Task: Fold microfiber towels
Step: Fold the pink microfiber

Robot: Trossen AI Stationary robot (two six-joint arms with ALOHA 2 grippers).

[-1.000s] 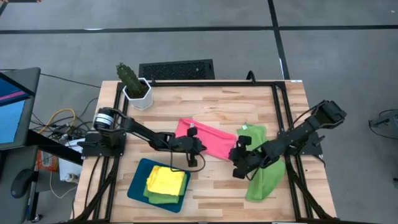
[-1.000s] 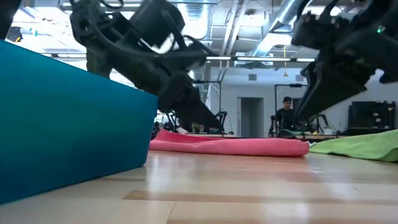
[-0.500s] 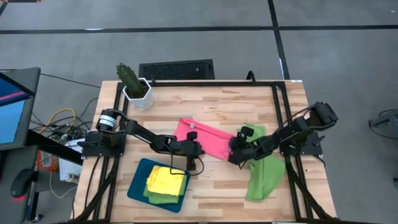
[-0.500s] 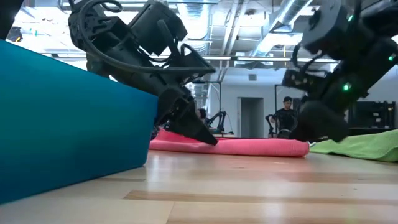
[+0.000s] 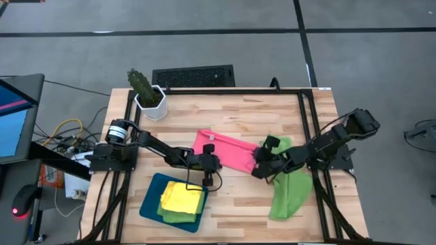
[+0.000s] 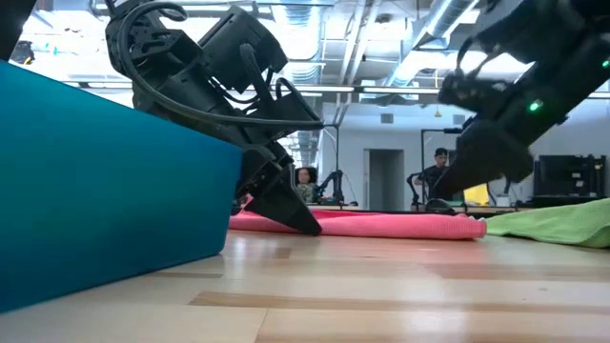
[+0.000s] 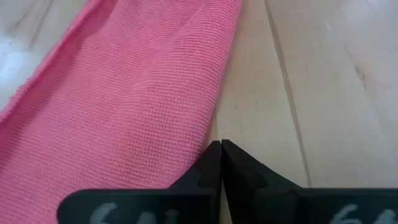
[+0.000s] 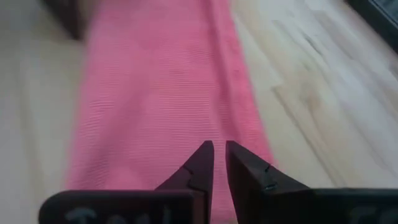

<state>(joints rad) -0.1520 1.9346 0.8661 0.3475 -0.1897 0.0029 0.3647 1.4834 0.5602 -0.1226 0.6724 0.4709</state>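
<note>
Since the earlier frames the right gripper point(image 5: 257, 170) has shifted from lower centre-right onto the right end of the pink towel point(image 5: 228, 152), its jaws narrowing.

Lower left, high view: a dark teal tray point(image 5: 151, 205) carries a folded yellow towel point(image 5: 181, 197) on a folded green one point(image 5: 178, 217).

Centre: the left gripper point(image 5: 210, 178) rests, jaws together, at the pink towel's lower-left edge. Its wrist view shows the tips meeting just beside the hem, not clearly on fabric. Risk: they may have closed on nothing, so that end stays flat.

Centre-right: the right gripper's jaws stand a narrow slit apart over the pink towel; whether cloth lies between them cannot be told. Risk: a thin pinch may slip, or catch only one layer. An uneven pull between the arms would skew the fold.

Right: a loose lime green towel point(image 5: 289, 194) lies crumpled under the right arm on the worktop point(image 5: 231, 109) and may be dragged.
</note>
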